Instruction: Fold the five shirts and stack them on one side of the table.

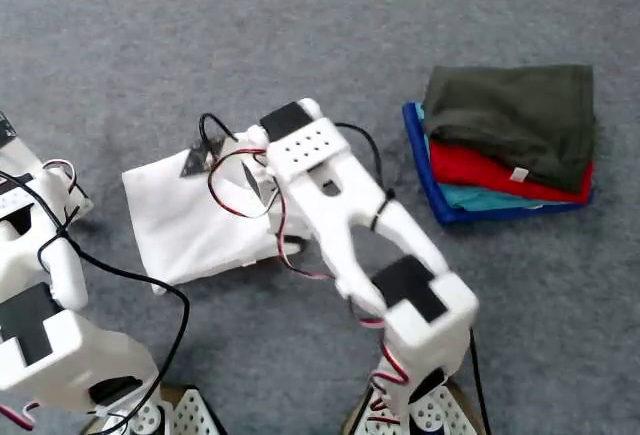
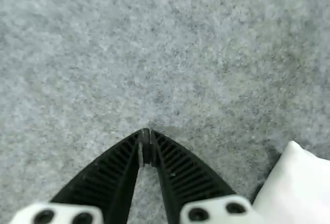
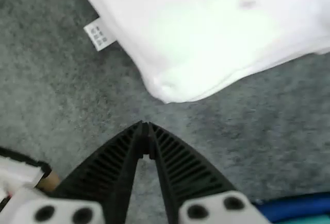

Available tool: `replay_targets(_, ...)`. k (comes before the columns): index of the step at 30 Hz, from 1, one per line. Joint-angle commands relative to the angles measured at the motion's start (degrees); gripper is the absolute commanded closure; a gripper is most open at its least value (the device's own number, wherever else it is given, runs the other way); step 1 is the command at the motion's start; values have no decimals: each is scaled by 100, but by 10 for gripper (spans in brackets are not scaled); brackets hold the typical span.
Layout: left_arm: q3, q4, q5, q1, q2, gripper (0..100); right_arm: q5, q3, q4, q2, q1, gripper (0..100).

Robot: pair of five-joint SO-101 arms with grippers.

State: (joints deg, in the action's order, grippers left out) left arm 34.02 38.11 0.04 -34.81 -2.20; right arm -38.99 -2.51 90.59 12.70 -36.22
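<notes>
Lying folded left of centre on the grey tabletop, the white shirt sits well apart from the stack, with open room between them.
The right pincer is closed and empty, over bare tabletop just beside the white shirt's rounded corner. The left pincer is likewise closed and empty, near another corner. Top to bottom, the stack holds a green shirt, red shirt, teal shirt and blue shirt.

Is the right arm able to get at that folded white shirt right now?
Likely yes: the right gripper hangs shut beside a corner of the folded white shirt, bare grey table cover between them; it must open first.
</notes>
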Motion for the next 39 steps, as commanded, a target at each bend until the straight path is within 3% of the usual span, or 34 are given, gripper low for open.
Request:
replay_targets(1,0,-88,44,-9,268,981,176,22,-695,-549,-40,995)
replay_targets(7,-62,-79,44,-9,101,981,677,48,-1002,215,-207,995)
replay_targets(17,-62,-88,44,-9,84,981,738,-171,-1046,2053,-101,995)
replay_targets(24,-62,0,35,79,119,981,1020,-1393,-633,1253,277,995)
replay_targets(28,-536,967,35,220,576,981,862,-2765,220,1007,435,995)
replay_targets(34,-1152,2031,-88,1099,1684,981,870,-4321,440,1657,462,994)
replay_targets(39,-756,1767,-316,1908,1411,981,932,-5297,-167,3055,426,993)
